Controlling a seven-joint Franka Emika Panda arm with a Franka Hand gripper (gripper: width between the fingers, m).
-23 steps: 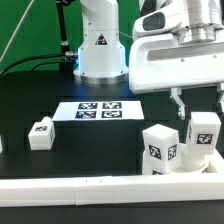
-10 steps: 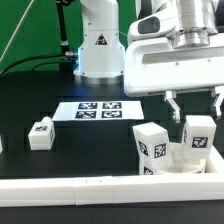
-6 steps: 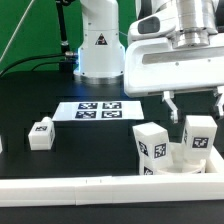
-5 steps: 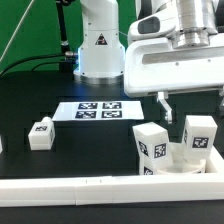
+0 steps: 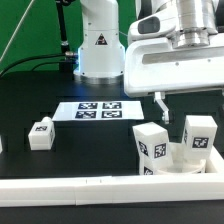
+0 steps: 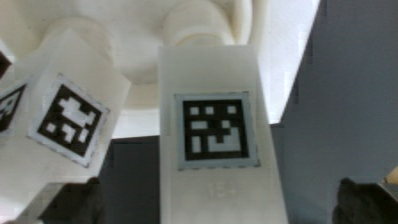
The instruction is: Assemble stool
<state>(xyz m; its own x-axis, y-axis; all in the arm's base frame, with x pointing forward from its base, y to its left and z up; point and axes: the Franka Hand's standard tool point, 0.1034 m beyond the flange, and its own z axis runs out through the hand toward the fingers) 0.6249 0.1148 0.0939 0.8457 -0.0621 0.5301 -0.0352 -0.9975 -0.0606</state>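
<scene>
Above upright leg | gripper spread wide (gaps at 2 sides)

**No words can be read: only the number 15 on the upright leg, coded square tags and one warning sign.**

The marker board carries four black-and-white square tags in two rows. Behind it, the robot base bears a black triangle sign, its symbol too small to make out. To the exterior view's left of the board, a small leg shows two tags. To the board's right, a tilted leg and an upright leg each show a tag. The wrist view shows these two tags close up as block patterns, not letters.
</scene>
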